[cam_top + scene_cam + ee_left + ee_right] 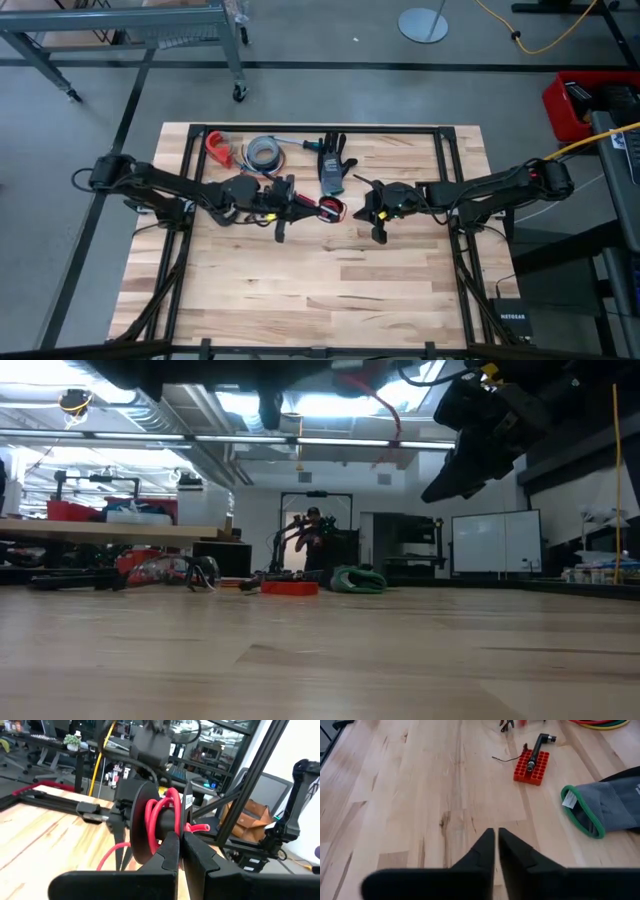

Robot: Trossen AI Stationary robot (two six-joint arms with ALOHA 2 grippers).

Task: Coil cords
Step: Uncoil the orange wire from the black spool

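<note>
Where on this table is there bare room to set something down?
The near part of the table, below both arms, is bare wood. The far edge is crowded: red clamp, grey tape roll, glove. The middle strip holds both arms and the red wire spool.

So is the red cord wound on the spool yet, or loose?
Partly wound. In the left wrist view several turns of the red cord sit on the black spool, but one end sticks out and a strand hangs down in the air.

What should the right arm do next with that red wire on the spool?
Probably move the right gripper toward the spool and pinch the loose red wire end. The left gripper is shut on the spool, the wire is only partly wound, and the right fingers hold nothing.
</note>
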